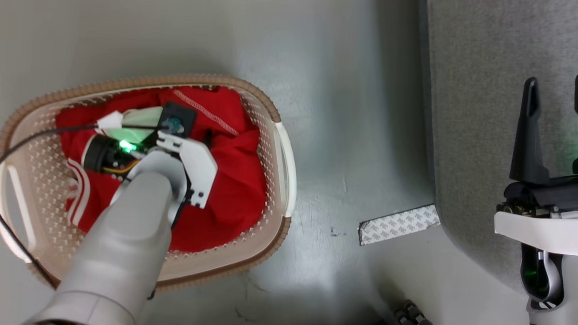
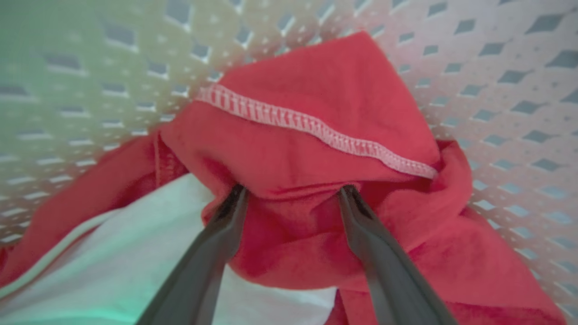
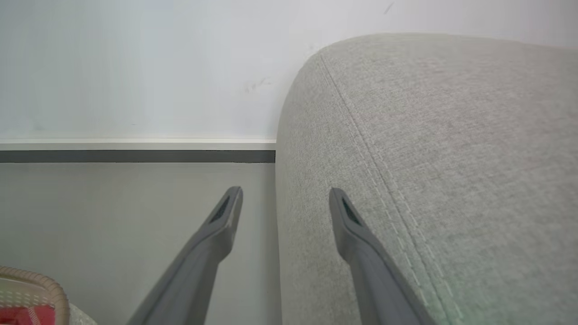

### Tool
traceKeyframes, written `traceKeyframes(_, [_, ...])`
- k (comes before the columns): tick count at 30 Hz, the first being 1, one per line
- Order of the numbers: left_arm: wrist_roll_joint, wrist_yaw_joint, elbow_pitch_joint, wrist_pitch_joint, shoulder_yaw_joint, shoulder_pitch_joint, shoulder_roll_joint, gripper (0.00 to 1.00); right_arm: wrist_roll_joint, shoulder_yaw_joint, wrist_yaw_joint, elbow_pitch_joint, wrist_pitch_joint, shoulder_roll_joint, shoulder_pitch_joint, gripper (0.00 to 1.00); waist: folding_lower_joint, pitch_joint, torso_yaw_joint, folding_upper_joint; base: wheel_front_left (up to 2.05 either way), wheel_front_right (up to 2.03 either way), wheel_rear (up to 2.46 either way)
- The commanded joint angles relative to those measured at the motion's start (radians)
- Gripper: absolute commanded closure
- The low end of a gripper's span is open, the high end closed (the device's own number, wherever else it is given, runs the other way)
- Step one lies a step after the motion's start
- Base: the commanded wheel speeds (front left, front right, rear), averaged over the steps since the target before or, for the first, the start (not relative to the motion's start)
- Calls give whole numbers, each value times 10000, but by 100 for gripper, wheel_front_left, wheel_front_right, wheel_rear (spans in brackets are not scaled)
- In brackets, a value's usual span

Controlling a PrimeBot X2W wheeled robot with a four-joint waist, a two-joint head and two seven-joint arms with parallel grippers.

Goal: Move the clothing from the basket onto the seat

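The clothing (image 1: pixel 230 179), bright red with white panels and stitching, lies bunched in the cream basket (image 1: pixel 128 82) on the floor at the left. My left arm reaches down into the basket. In the left wrist view my left gripper (image 2: pixel 293 192) is open, both fingertips pressed into a red fold (image 2: pixel 316 90) with a white stitched seam, a bulge of cloth between them and a white panel (image 2: pixel 135 253) at the left. The perforated basket wall (image 2: pixel 496 90) rises behind. My right gripper (image 1: pixel 558 90) hovers open and empty over the grey seat (image 1: pixel 473 116) near its rounded corner (image 3: pixel 451 158).
A strip of patterned tape (image 1: pixel 397 224) lies on the grey floor beside the seat's corner. A black cable (image 1: pixel 0 171) loops around the basket's left side. A dark ribbed part (image 1: pixel 418 323) sits at the bottom edge. Wall and skirting (image 3: pixel 135 155) stand behind the seat.
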Motion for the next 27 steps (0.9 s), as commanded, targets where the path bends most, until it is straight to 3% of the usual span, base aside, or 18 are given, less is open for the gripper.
traceKeyframes(1, [-42,76,135,-92,14,-253,-13,0,-74,71,-16,29,17,12,-28,0,0,208,19,0,0,0,0])
traceKeyframes(6, [-146,173,466,-207,-47,-631,-108,0,-47,17,16,85,27,-100,-12,0,0,460,47,0,0,0,0])
traceKeyframes(7, [-151,205,523,-256,-62,-686,-119,8,-39,25,17,91,29,-109,-14,0,0,491,44,0,0,0,0])
traceKeyframes(8, [-155,225,581,-291,-77,-728,-130,47,-28,38,17,81,30,-111,-3,0,0,513,42,0,0,0,0])
traceKeyframes(9, [-163,257,644,-336,-89,-771,-146,58,-10,45,20,70,32,-113,9,0,0,535,37,0,0,0,0])
traceKeyframes(10, [-188,262,709,-366,-103,-813,-165,88,-15,31,22,70,40,-121,20,0,0,554,35,0,0,0,0])
traceKeyframes(11, [-210,255,763,-432,-128,-836,-181,100,-13,15,22,76,43,-127,25,0,0,570,34,0,0,0,0])
traceKeyframes(19, [-282,166,1054,-835,-302,-836,-277,100,-24,-92,24,204,54,-87,67,0,0,463,45,0,0,0,0])
traceKeyframes(27, [-638,-222,1071,-1852,-475,-140,-380,100,60,-381,-12,454,14,-28,402,0,0,-842,326,0,0,0,0])
